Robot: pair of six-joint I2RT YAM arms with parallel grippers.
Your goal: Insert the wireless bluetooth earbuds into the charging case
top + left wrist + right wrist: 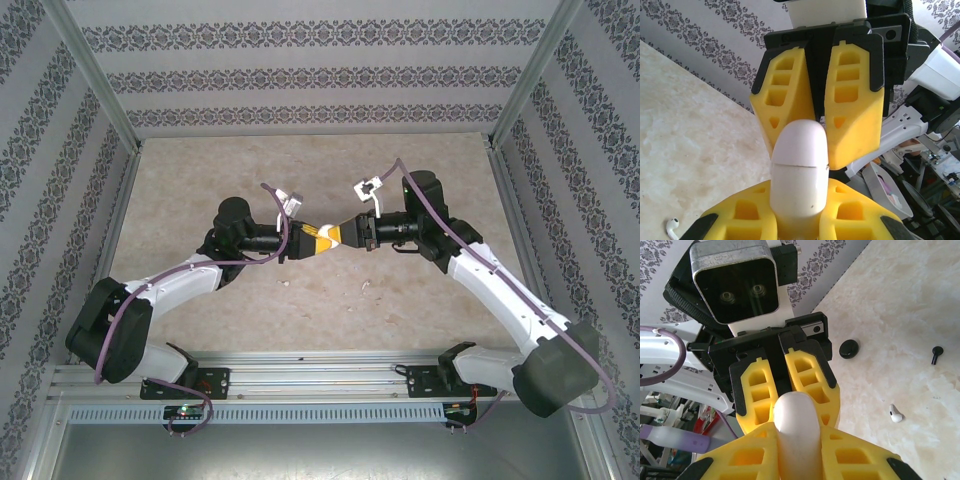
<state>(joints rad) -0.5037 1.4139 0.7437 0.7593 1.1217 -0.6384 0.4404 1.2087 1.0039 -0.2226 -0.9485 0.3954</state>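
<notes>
The white charging case (333, 238) hangs above the middle of the table, lid closed, held from one end. My left gripper (322, 241) is shut on its lower body (800, 187), and my right gripper (346, 235) is opening at the other end (797, 440). The seam of the lid (800, 163) shows in the left wrist view. One white earbud (672, 227) lies on the table below. In the right wrist view a white earbud (896, 414) and a black stemmed earbud (937, 354) lie loose on the table.
A black oval object (849, 348) rests on the marble-patterned table (200, 190) near the buds. Patterned walls and metal posts fence the table on three sides. Two small pale specks (365, 290) lie on the table in front of the grippers.
</notes>
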